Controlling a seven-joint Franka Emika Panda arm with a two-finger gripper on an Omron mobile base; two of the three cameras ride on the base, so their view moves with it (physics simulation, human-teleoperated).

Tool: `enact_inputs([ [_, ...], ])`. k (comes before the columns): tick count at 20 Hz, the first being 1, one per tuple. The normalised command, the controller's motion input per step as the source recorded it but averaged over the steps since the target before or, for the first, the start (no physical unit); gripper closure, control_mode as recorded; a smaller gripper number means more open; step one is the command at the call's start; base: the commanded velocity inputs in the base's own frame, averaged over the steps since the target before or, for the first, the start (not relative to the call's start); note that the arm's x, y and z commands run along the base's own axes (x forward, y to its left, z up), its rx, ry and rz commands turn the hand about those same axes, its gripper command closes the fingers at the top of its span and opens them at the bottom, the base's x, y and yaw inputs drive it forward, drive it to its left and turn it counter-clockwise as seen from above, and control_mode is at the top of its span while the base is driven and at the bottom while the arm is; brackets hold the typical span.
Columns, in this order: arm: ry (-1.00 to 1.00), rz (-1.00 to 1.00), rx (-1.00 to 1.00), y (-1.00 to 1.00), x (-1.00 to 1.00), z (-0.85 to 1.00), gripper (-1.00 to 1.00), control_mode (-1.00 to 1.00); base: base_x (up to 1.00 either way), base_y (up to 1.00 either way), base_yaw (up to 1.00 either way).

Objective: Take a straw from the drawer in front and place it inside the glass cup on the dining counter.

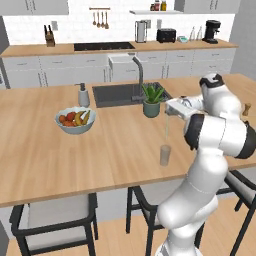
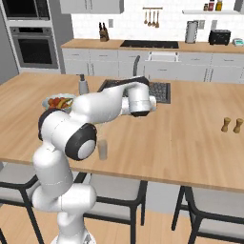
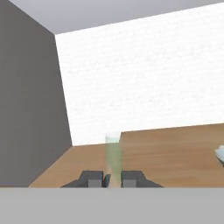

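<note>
Claw (image 1: 169, 113) first: pinched together on the top end of the straw (image 1: 166, 131), hand lying level above the bench (image 1: 60, 165). Nothing else in the grip, by the look of it.

Key bit for the next move: from the left base view, cup (image 1: 165, 155) at dead 6 o'clock from the claw, right under the straw. Straw's long axis upright, hanging straight down, lower end right at the cup's rim. Can't tell from that angle whether the tip is just above the rim or already a touch inside. Looks like a plain straight drop and then a release, no sideways shuffle needed, but that's only a guess from the line-up. Main worry would be the tip catching the rim and tipping the cup, being so light.

Potted plant (image 1: 152, 101) at about 10 o'clock from the claw, close but apart. Fruit bowl (image 1: 75, 120) way off at 9 o'clock.

Differences between views:
- Right base view: cup (image 2: 102, 148) visible near the front edge of the bench, just beside the dark elbow; straw too thin to pick out, fingers hidden behind the wrist.
- Hand view: claw (image 3: 111, 179) at the bottom with the straw (image 3: 113, 155) rising from between the tips toward 12 o'clock, so confirms the grip, but gives no help with the gap to the cup.
</note>
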Motion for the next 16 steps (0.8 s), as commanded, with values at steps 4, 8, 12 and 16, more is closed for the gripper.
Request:
enact_inputs([
  [4, 0.0, 0.11, 0.08, 0.0, -0.16, -0.22, 1.0, -1.0, 0.0, 0.0, 0.0],
  [8, 0.0, 0.08, 0.06, 0.0, -0.05, -0.23, 1.0, -1.0, 0.0, 0.0, 0.0],
  [12, 0.0, 0.03, 0.0, 0.0, -0.02, -0.17, 1.0, -1.0, 0.0, 0.0, 0.0],
  [16, 0.0, 0.0, 0.0, -0.02, 0.0, -0.23, 1.0, -1.0, 0.0, 0.0, 0.0],
])
